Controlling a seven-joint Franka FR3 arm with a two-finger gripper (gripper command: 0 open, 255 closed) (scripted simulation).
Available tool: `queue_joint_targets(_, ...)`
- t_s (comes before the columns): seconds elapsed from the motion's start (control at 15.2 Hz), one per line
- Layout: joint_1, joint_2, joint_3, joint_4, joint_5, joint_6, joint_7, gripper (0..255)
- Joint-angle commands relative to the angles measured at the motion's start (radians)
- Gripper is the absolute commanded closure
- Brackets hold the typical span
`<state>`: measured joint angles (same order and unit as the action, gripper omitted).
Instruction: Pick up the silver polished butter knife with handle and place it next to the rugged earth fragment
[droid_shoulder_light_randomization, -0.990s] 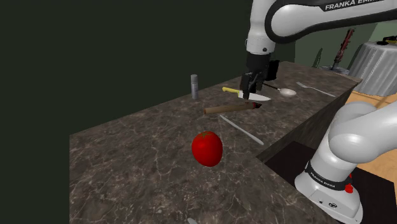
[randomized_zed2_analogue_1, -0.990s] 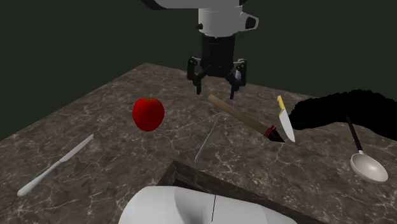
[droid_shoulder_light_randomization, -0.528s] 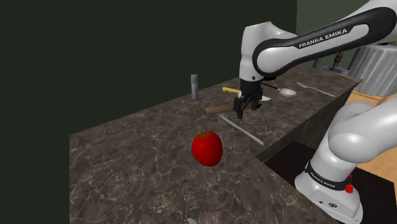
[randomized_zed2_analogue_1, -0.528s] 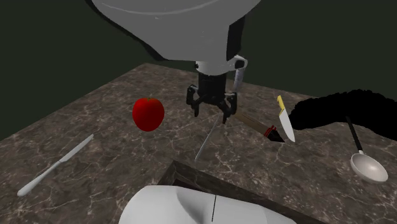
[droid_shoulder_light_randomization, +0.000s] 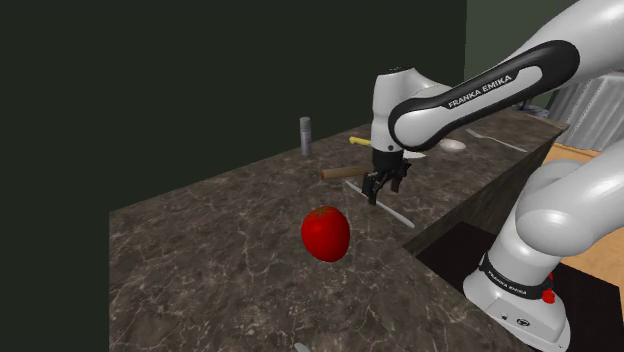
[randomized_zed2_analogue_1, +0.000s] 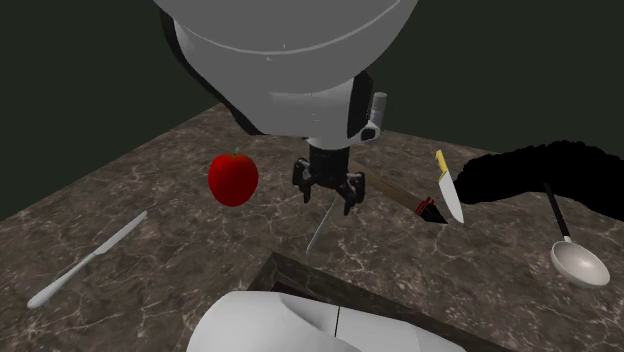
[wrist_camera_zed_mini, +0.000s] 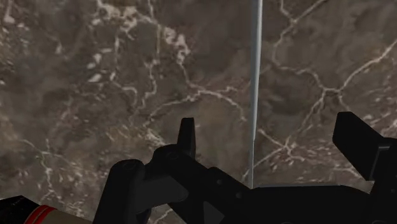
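butter knife (wrist_camera_zed_mini: 256, 76) lies under the spread tool (wrist_camera_zed_mini: 267, 130).

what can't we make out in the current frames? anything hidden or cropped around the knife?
- Butter knife: in the wrist view its near end runs under the gripper body; in the second exterior view the gripper hides its far end.
- Black lump, second exterior view: uniformly black, no surface detail, cut by the right edge.
- Silver item, shoulder view: cropped by the bottom edge, cannot be identified.

Slim silver butter knife (droid_shoulder_light_randomization: 395, 213), lying flat on marbled counter (droid_shoulder_light_randomization: 200, 250), near its edge
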<state>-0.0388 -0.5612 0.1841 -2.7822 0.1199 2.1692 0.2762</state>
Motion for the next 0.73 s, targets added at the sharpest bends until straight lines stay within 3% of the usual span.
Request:
queue_joint_targets(0.0,0.0,0.019,0.003,-0.021,0.002,0.041,-0.001,0)
queue_joint_targets(0.59,0.0,0.024,0.004,-0.026,0.002,0.051,-0.001,0)
queue_joint_targets(0.66,0.0,0.024,0.004,-0.026,0.002,0.051,-0.001,255)
